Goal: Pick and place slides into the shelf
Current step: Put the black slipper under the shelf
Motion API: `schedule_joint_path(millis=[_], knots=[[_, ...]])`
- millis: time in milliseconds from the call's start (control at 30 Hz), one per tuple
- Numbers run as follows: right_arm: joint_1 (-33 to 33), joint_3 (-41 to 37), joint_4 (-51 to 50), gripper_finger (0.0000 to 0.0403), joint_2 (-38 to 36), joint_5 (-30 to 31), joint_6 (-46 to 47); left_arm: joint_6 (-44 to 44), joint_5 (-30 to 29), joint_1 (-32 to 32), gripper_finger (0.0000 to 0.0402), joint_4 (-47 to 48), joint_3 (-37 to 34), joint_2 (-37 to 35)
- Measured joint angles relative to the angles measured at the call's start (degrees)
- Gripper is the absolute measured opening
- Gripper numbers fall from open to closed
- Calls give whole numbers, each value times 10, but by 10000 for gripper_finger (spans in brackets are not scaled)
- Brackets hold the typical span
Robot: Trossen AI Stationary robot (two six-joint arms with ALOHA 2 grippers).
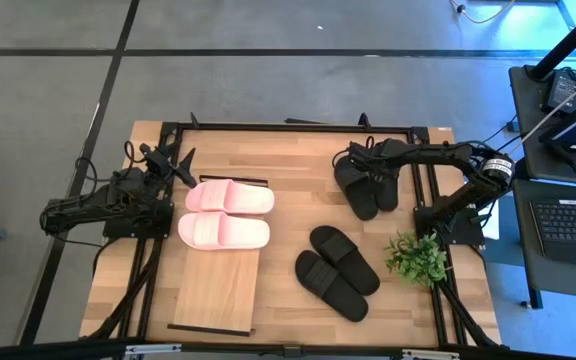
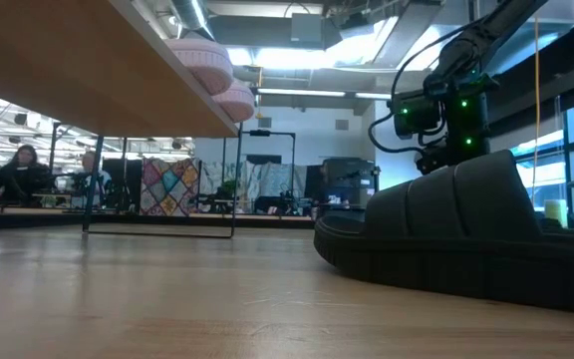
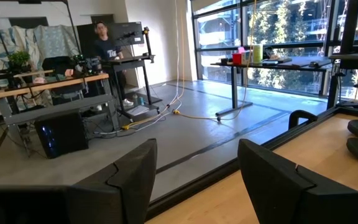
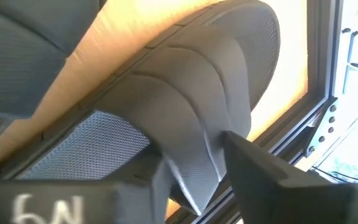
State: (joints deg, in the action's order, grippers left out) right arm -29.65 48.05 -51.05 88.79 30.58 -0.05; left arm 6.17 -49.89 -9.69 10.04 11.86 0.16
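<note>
Two pale pink slides (image 1: pixel 224 213) lie side by side on the far end of the shelf (image 1: pixel 216 290), a light-wood plank on a black frame; the low view shows them on its top (image 2: pixel 207 62). One black pair (image 1: pixel 338 272) rests on the table at centre right. A second black pair (image 1: pixel 366 188) lies farther back on the right. My right gripper (image 1: pixel 353 163) reaches down onto that far pair and is shut on one slide's strap (image 4: pixel 185 124). My left gripper (image 3: pixel 194 180) stays open at the table's left side, beside the shelf, with nothing between its fingers. My right gripper pinches the ribbed strap of a black slide near the strap's side end (image 4: pixel 194 177), one finger (image 4: pixel 135 183) on each edge of it. The fingers slant down from the table's right side and lie across the strap. The slide's sole stays flat on the table.
A small green plant (image 1: pixel 418 256) stands on the table's right side, close to the right arm and the central black pair. A black frame runs round the table's edges. People sit at desks in the room beyond the table.
</note>
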Motion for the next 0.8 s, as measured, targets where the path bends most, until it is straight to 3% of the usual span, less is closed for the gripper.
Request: schedule_joint_path(millis=[233,567,800], knots=[[0,1,-9,20,-1,7,-1,0,0,0,217,0,0,0],[26,42,-164,15,-42,56,89,0,0,0,217,0,0,0],[120,109,-197,15,-90,62,118,0,0,0,217,0,0,0]])
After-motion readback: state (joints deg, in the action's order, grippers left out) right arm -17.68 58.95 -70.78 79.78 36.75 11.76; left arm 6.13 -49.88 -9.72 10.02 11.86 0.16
